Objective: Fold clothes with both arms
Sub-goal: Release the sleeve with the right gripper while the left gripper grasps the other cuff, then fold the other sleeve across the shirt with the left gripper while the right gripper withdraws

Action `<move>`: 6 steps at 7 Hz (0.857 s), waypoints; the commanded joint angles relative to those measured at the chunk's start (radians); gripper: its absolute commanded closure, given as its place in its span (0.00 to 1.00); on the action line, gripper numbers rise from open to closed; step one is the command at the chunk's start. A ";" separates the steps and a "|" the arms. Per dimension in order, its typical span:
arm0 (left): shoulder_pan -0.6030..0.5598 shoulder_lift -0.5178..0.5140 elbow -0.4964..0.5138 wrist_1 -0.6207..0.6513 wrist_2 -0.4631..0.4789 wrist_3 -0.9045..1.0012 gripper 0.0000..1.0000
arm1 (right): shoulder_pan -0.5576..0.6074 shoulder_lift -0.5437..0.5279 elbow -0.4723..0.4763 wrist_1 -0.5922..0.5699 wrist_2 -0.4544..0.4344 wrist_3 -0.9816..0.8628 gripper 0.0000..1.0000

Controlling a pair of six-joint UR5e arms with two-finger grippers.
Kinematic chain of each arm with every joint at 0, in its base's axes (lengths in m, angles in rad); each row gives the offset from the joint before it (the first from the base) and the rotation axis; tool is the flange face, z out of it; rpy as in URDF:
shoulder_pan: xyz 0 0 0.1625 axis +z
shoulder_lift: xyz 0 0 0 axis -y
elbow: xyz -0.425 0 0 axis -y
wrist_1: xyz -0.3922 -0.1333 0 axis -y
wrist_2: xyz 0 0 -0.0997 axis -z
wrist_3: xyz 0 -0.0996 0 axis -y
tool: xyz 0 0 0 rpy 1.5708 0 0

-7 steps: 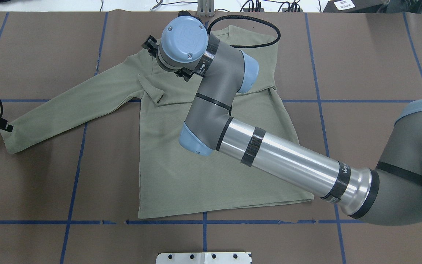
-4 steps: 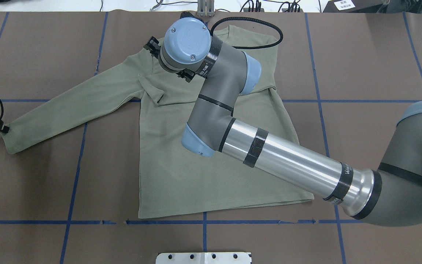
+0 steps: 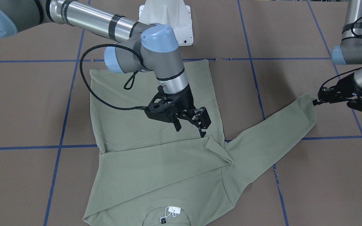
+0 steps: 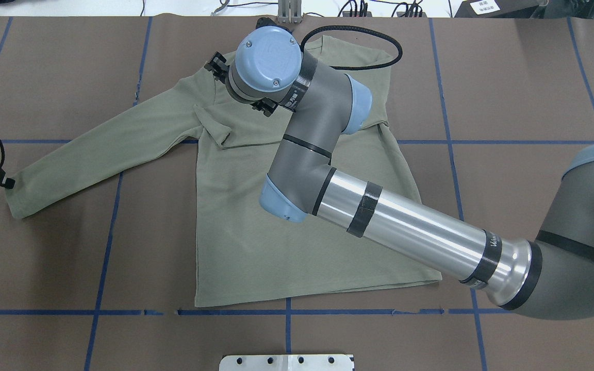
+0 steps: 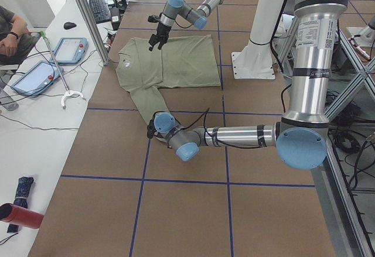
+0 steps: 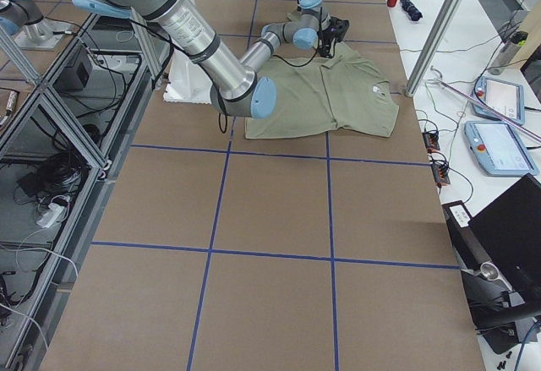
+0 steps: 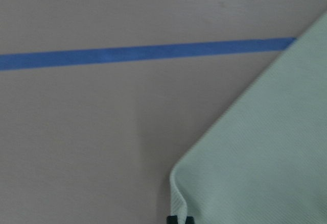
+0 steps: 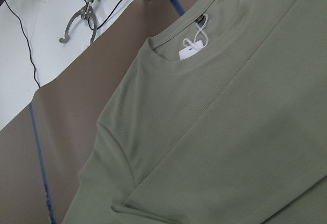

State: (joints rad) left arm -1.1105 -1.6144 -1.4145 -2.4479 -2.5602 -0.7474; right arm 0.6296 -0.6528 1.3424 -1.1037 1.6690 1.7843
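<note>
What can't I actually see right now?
Right gripper: hidden beneath its own wrist in the overhead view; only the front-facing view shows it open.
Left gripper: cut by the overhead view's left edge; its wrist camera shows just fingertips, so grip depth on the shirt cuff is unclear.
Collar label: too small to read; the front-facing view's bottom edge crops the collar.

The black band on the right arm bears letters, perhaps "Wa"; nothing else reads.

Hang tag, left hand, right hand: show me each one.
hang tag [image 3: 172, 210], front-facing view, middle of the white card.
left hand [image 3: 316, 102], front-facing view, fingertips pinching the shirt [image 3: 306, 105] cuff.
right hand [image 3: 190, 131], front-facing view, between open fingertips.
</note>
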 commanded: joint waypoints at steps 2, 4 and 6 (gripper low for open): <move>0.007 -0.274 -0.141 0.003 -0.046 -0.565 1.00 | 0.167 -0.307 0.220 0.010 0.167 -0.233 0.00; 0.113 -0.529 -0.114 0.004 0.048 -0.905 1.00 | 0.341 -0.446 0.263 0.013 0.362 -0.418 0.00; 0.302 -0.788 0.028 -0.006 0.403 -1.056 1.00 | 0.502 -0.589 0.291 0.015 0.547 -0.657 0.00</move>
State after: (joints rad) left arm -0.9211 -2.2465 -1.4765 -2.4498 -2.3596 -1.7248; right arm 1.0372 -1.1616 1.6202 -1.0900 2.1061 1.2610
